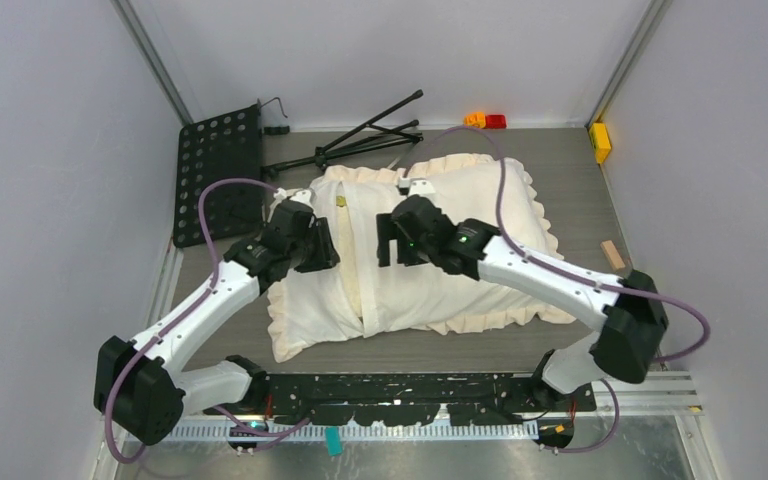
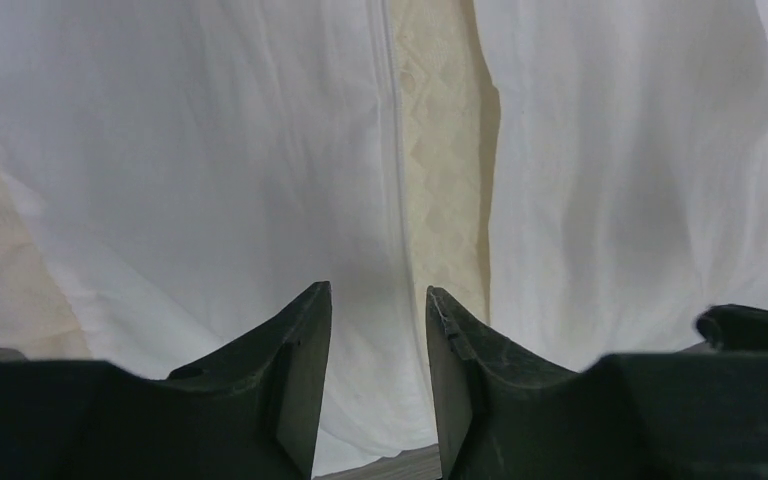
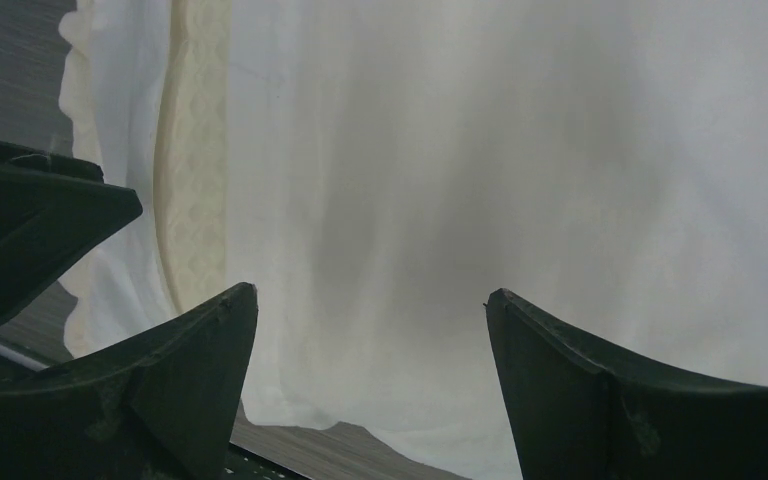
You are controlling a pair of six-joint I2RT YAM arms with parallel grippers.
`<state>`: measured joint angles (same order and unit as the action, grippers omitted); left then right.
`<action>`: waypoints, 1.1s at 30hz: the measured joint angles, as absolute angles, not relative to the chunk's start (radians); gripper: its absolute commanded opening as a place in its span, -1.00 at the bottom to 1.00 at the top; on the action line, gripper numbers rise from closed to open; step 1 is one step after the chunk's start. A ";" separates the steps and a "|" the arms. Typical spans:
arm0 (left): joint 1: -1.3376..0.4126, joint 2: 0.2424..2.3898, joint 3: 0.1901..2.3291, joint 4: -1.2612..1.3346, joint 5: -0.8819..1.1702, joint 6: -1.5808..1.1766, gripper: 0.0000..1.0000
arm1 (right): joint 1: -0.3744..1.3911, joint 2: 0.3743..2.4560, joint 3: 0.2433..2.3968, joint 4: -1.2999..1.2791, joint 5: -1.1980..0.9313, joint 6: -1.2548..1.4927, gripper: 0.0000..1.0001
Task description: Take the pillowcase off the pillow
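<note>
Our left gripper (image 2: 378, 372) hangs just over the large off-white smooth cloth pillowcase with the frilled border (image 2: 210, 150), its two dark fingers only narrowly parted and nothing between them. Our right gripper (image 3: 370, 345) faces it from the other side with its jaws spread wide, likewise holding nothing. Between the two runs the slit in that cover, and through it shows a strip of the plump pale yellow pillow with its quilted, diamond-marked surface (image 2: 440, 150), otherwise covered, in the middle of the grey table (image 1: 580, 195). We judge the task barely begun: the step in hand is the approach to the opening, with neither flap yet taken. The next move, as we read it, calls for each gripper to come down on its own flap edge, pinching thin cloth alone and not the cushion beneath, then drawing the flaps apart. For room, the frill lies close to the near table edge by our arm bases, so pulling that way offers little. To the left stands a black perforated panel (image 1: 220, 170), with a folded black tripod stand (image 1: 365, 135) beyond the far side. On the right, bare table shows out to a small wooden block (image 1: 613, 254) and a yellow block (image 1: 600, 142), which looks the freer direction.
</note>
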<state>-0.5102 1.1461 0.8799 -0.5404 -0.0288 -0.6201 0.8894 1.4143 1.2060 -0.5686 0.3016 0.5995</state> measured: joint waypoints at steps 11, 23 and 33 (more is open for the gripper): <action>-0.459 1.146 0.767 -0.477 -0.089 -0.633 -0.05 | 0.949 1.766 1.351 -0.517 0.233 0.595 0.37; -0.400 1.104 0.708 -0.431 -0.009 -0.654 0.00 | 0.953 1.692 1.276 -0.550 0.347 0.584 -0.74; -0.400 1.013 0.783 -0.468 0.072 -0.597 0.61 | 0.953 1.528 1.215 -0.520 0.403 0.590 -0.91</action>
